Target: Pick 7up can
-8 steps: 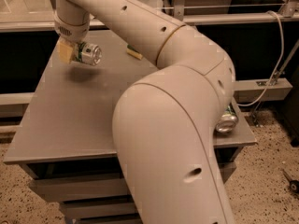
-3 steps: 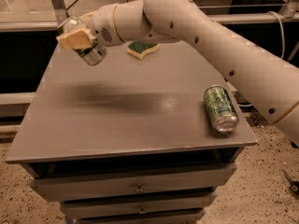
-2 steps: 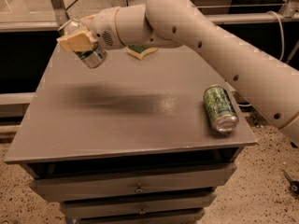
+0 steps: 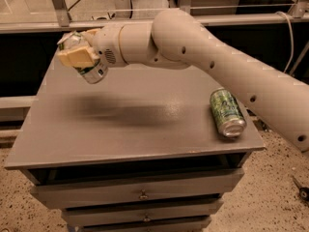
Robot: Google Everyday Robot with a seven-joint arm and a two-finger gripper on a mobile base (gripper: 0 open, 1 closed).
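The 7up can (image 4: 91, 71), silver-white with green lettering, is held tilted in the air above the table's far left part. My gripper (image 4: 79, 56) is shut on it, its tan fingers (image 4: 76, 57) clamped across the can's middle. The white arm (image 4: 207, 62) reaches in from the right and crosses over the table's back. The can's upper end pokes out behind the fingers and its lower end hangs below them.
A darker green patterned can (image 4: 226, 112) lies on its side near the right front edge of the grey table (image 4: 120, 129). The table has drawers (image 4: 142, 195) below. A metal rail (image 4: 145, 21) runs behind it. A cable (image 4: 291, 33) hangs at the right.
The gripper has lifted the 7up can higher above the table's far left. The arm has swung up and across the back, now covering the sponge seen earlier.
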